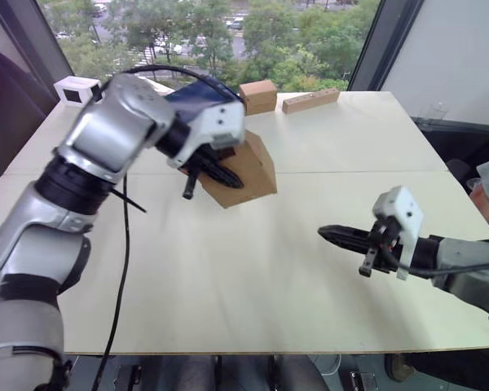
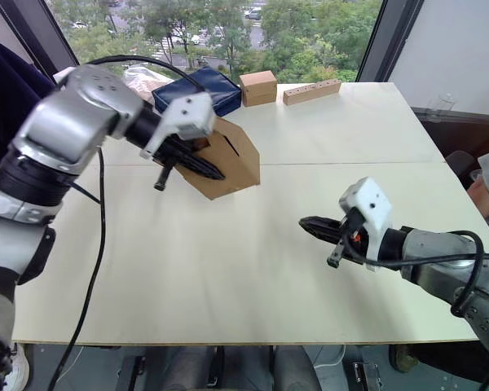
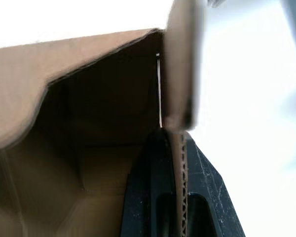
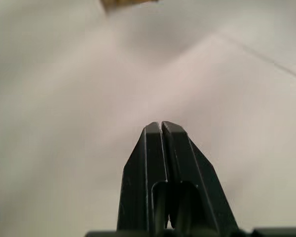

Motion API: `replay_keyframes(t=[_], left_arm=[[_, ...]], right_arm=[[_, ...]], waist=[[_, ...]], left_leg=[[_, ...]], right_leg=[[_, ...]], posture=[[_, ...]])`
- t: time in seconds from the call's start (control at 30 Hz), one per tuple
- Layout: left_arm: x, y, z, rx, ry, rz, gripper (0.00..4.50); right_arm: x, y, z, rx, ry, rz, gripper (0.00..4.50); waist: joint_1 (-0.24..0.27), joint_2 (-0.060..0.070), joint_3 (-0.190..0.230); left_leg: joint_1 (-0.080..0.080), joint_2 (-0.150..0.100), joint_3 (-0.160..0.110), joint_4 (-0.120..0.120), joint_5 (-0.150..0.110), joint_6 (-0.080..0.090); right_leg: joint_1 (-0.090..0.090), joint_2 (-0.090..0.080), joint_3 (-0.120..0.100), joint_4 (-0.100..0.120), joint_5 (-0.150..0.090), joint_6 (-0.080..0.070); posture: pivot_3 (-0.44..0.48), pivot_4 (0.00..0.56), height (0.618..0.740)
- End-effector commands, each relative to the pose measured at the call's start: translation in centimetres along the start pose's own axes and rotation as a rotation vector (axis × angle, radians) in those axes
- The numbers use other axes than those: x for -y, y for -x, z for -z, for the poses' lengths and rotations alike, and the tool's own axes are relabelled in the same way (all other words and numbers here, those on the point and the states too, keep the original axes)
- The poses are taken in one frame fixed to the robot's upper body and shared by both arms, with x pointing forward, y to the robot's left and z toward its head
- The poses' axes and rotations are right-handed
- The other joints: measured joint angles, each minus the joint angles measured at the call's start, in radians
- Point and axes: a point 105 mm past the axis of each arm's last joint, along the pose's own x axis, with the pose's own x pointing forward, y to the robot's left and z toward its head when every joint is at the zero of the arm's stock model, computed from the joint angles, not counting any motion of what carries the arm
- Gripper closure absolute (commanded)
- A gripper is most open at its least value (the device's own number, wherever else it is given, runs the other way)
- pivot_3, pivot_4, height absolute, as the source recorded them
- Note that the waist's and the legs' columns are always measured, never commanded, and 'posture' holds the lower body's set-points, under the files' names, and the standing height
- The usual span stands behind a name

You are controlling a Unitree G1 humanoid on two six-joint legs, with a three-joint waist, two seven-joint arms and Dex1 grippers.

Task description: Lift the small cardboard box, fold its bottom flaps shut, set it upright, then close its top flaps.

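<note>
Now I am holding the small cardboard box (image 1: 246, 173) tilted above the desk (image 1: 253, 269), toward its far side, my left tool (image 1: 214, 173) pinching one cardboard wall between its fingers. My right tool (image 1: 336, 235) is hovering low over the desk, well apart from the box, its fingers pressed together on nothing. Gripping a single thin wall, I am risking the box swinging or slipping free, or the wall buckling, when I set the box upright.
</note>
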Motion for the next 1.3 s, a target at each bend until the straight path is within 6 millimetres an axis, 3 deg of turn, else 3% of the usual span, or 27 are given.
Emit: replay_keyframes(t=[0.03,0.33,0.67,0.77,0.8,0.87,0.93,1.07,1.3], left_arm=[[1.7,-0.6,-1.6,-0.044,-0.025,0.054,4.5],[1.9,-4.7,2.0,-0.17,-0.094,0.046,4.5],[3.1,-5.7,1.9,-0.167,-0.075,0.086,4.5],[3.3,-5.6,1.9,-0.167,-0.061,0.088,3.88],[3.3,-5.6,1.9,-0.167,-0.058,0.088,3.46],[3.3,-5.1,1.1,-0.136,-0.062,0.084,2.57],[3.6,-4.6,0.4,-0.106,-0.051,0.1,1.97],[3.2,-3.2,-0.9,-0.04,0.11,0.093,1.97],[1.5,1.4,-4.7,0.281,0.377,0.079,1.97]], right_arm=[[-1.7,0.0,-0.2,-0.047,0.118,-0.038,4.47],[-2.7,0.0,-0.9,-0.022,0.129,0.043,4.47],[-2.5,-0.4,0.0,-0.024,0.084,0.062,4.47],[-2.3,-0.6,0.1,-0.026,0.082,0.06,4.5],[-2.2,-0.7,0.1,-0.025,0.083,0.06,4.5],[-2.0,-0.8,-0.1,-0.022,0.085,0.055,4.5],[-1.8,-0.9,-0.1,-0.022,0.087,0.05,4.5],[-1.5,-0.9,-0.3,-0.012,0.082,0.041,4.5],[-0.9,-0.8,-1.1,0.082,-0.004,0.0,4.5]], waist=[[-0.003,0.0,0.0],[0.001,0.0,0.0],[0.003,0.0,0.0],[0.0,0.0,0.0],[0.0,0.0,0.0],[0.001,0.0,0.0],[0.002,0.0,0.0],[0.003,0.0,0.0],[-0.003,0.0,0.0]], left_leg=[[-0.001,0.0,-0.001,0.0,0.0,0.0],[0.001,0.005,-0.001,0.0,0.0,0.0],[-0.001,0.004,-0.002,0.001,0.0,0.0],[0.0,0.005,-0.001,0.001,0.0,0.0],[0.0,0.005,-0.001,0.001,0.0,0.0],[0.0,0.005,-0.001,0.001,0.0,0.0],[0.0,0.005,-0.001,0.001,0.0,0.0],[-0.001,0.004,-0.001,0.002,0.0,0.0],[0.0,0.004,-0.001,0.002,0.0,0.0]], right_leg=[[-0.001,0.0,0.0,0.0,0.0,0.0],[0.001,0.0,0.0,0.001,0.0,0.0],[0.0,-0.001,0.0,0.0,0.0,0.0],[0.0,0.0,0.0,0.001,0.0,0.0],[0.0,0.0,0.0,0.001,0.0,0.0],[0.0,0.0,0.0,0.001,0.0,0.0],[0.0,0.0,0.0,0.001,0.0,0.0],[0.0,0.0,0.0,0.001,0.0,0.0],[0.0,0.0,0.0,0.001,0.0,0.0]], posture=[[0.0,0.15,0.74],[0.0,0.15,0.74],[0.0,0.15,0.74],[0.0,0.15,0.74],[0.0,0.15,0.74],[0.0,0.15,0.74],[0.0,0.15,0.74],[0.0,0.15,0.74],[0.0,0.15,0.74]])
